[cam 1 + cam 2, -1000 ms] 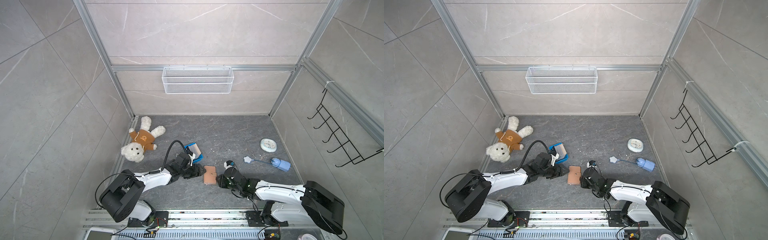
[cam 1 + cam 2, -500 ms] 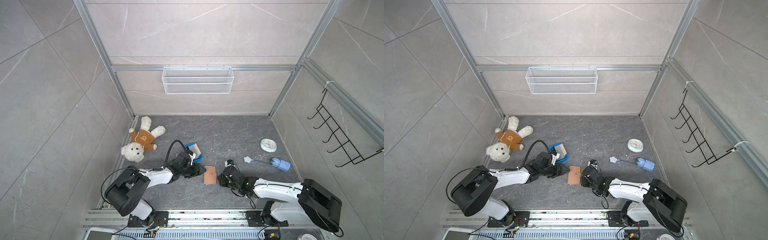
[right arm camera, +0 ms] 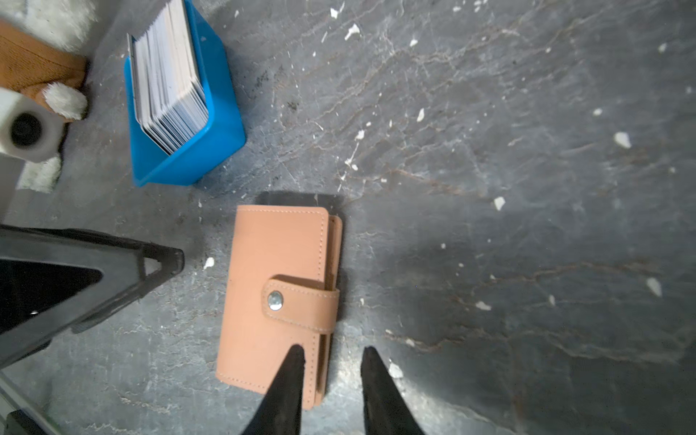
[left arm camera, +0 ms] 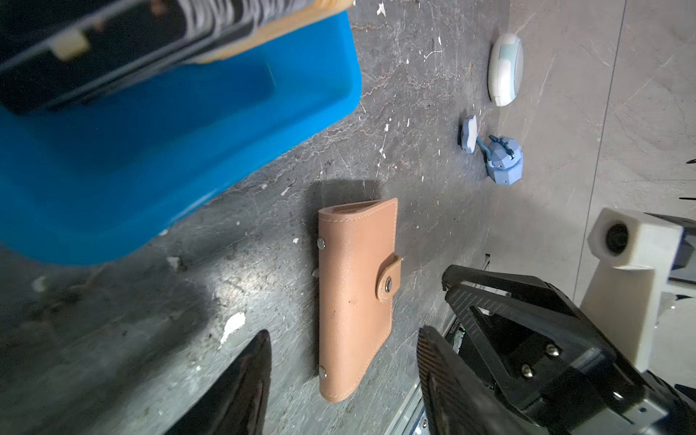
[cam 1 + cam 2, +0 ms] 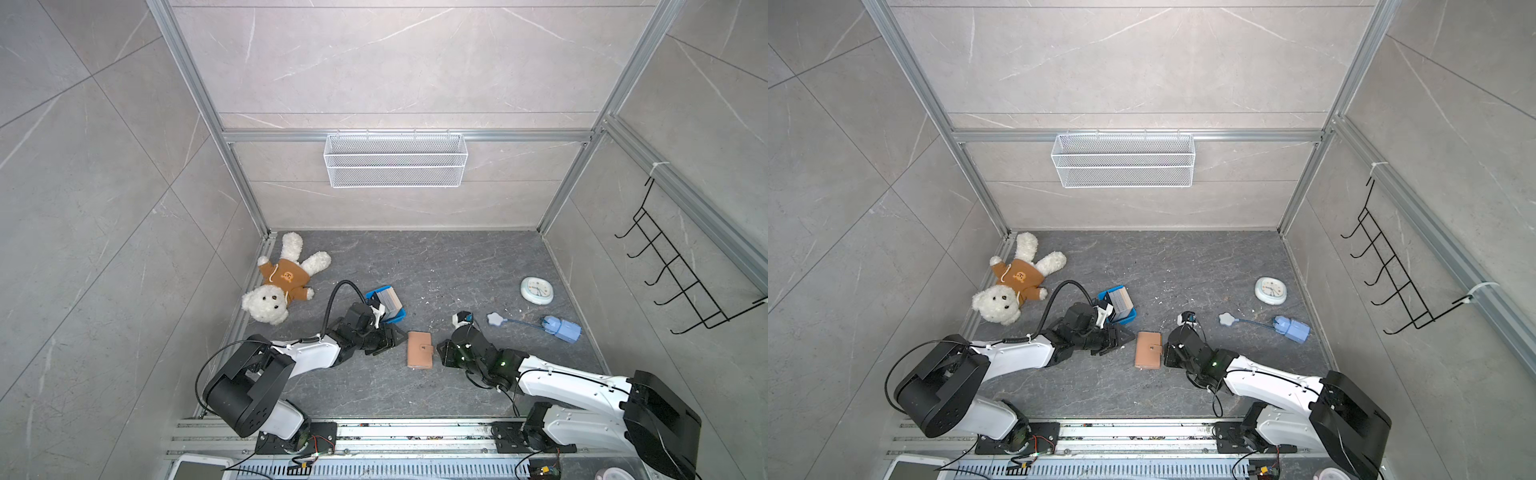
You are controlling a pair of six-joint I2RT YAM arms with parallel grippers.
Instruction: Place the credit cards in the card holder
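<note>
**Card holder** (image 5: 420, 350) (image 3: 275, 293): tan leather-like booklet, closed, snap strap fastened. It lies flat on the dark floor between the two claws.

**Left claw** (image 5: 397, 338) (image 4: 344, 337): fingers spread wide, nothing between them. It sits low over the floor just beside the holder's riveted spine edge, with its tips pointing at that edge.

**Right claw** (image 5: 440, 353) (image 3: 334, 351): fingers parted by a narrow gap, just short of the holder's strap-side edge. Both fingers are above bare floor.

**Credit cards** (image 5: 388, 300) (image 3: 169, 83): a stack standing on edge in the blue tray (image 5: 398, 319) (image 3: 196, 158), just beyond the left claw and apart from the holder.

**Teddy bear** (image 5: 282, 286): well apart from the left claw, on its outer side.

**Clock** (image 5: 537, 290): well beyond the right claw.
</note>
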